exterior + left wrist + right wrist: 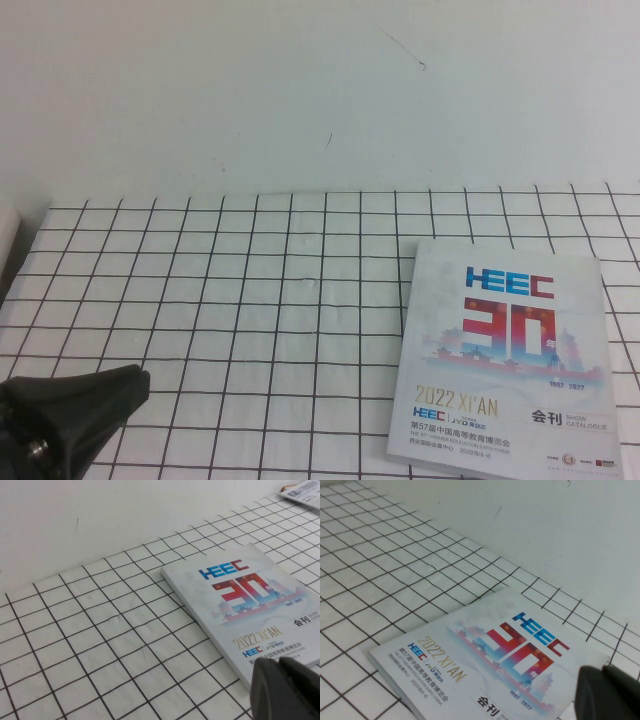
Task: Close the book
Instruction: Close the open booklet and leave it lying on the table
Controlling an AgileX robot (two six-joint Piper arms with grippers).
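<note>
Black left hand [128, 386], black right hand [604, 681]

The pale paper book [505, 365] has a smooth, slightly glossy cover. The white black-gridded tabletop [250, 300] looks matt and faintly wrinkled. The left hand [90, 400], at the tabletop's front left, and the right hand [610, 692], near the book, are matt black plastic.

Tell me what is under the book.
The closed book lies flat, cover up, on the gridded cloth, which shows around it. Anything beneath is covered. The left gripper sits at the near left, apart from it; the right gripper shows only in its wrist view, near the book.
</note>
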